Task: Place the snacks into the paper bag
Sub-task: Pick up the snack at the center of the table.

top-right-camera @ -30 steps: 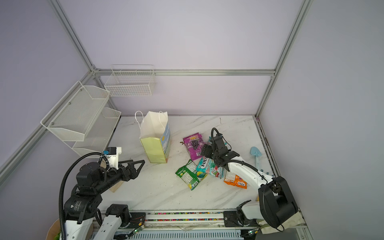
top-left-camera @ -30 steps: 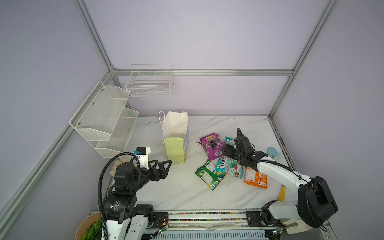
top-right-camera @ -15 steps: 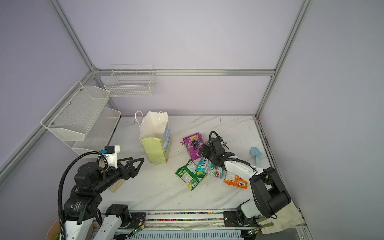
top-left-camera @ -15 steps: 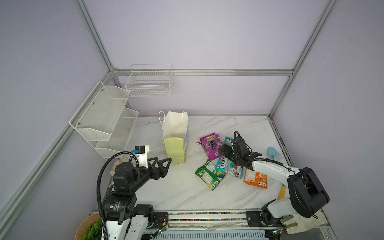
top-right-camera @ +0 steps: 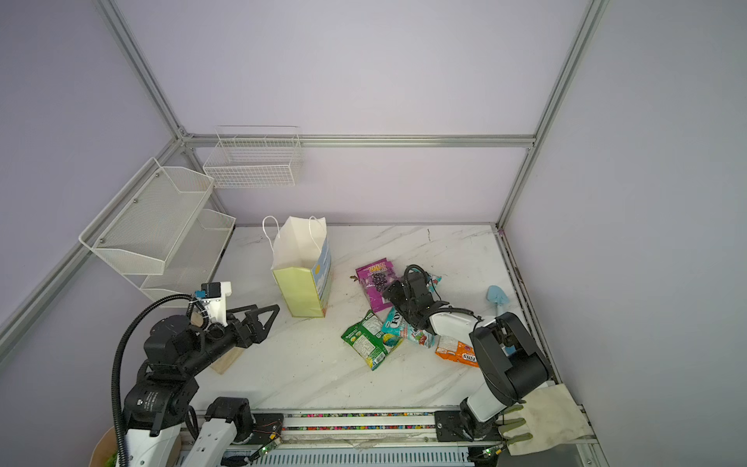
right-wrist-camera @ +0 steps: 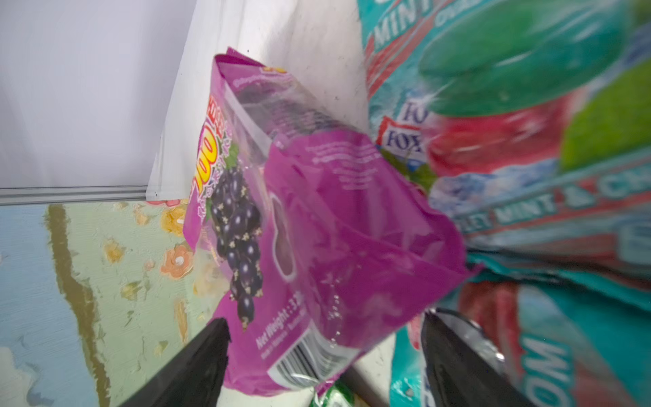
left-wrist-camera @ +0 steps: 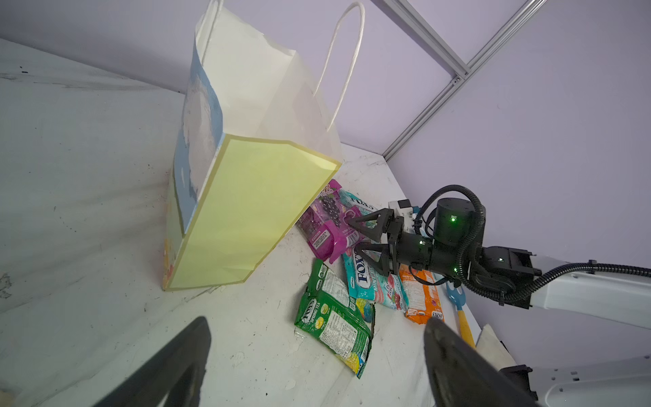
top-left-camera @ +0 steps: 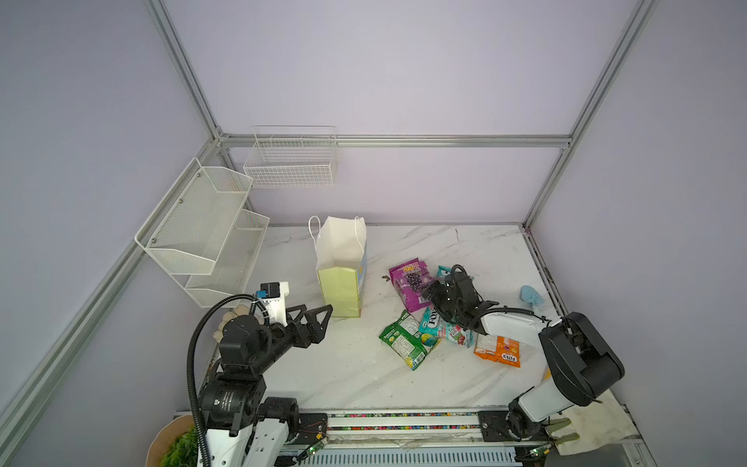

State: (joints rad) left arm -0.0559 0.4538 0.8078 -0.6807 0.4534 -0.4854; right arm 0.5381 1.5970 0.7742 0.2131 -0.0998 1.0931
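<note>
- State: right gripper (left-wrist-camera: 352,238) spread, straddling the raised edge of the purple grape packet (left-wrist-camera: 322,225); nothing clamped yet.
- Advice: seat the edge deeper between the jaws before closing, since glossy film probably slips.
- The paper bag (left-wrist-camera: 246,197) stands upright just beyond the packet.
- The left gripper (left-wrist-camera: 315,322) is spread and empty.

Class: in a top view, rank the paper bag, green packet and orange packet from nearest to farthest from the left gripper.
1. The paper bag, just beyond the left gripper.
2. The green packet, mid-table.
3. The orange packet, farthest right.
</note>
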